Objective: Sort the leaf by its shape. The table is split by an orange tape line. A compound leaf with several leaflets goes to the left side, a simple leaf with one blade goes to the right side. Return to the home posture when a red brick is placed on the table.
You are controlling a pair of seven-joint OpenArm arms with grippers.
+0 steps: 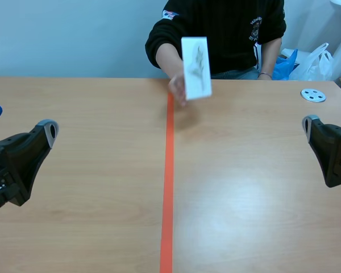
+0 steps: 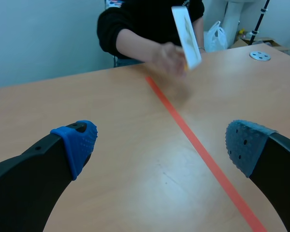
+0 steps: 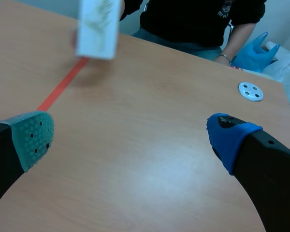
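1 leaf card (image 1: 196,67) in hand (image 1: 178,91), ctr

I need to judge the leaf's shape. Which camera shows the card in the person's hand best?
The scene view: the card faces the camera whole, its leaf print visible though faint. In the left wrist view the card is seen at a steep slant, so it looks narrow. In the right wrist view the card has its top cut off.

White leaf card (image 1: 196,67), upright in a person's hand (image 1: 178,88) over the tape line (image 1: 168,187).
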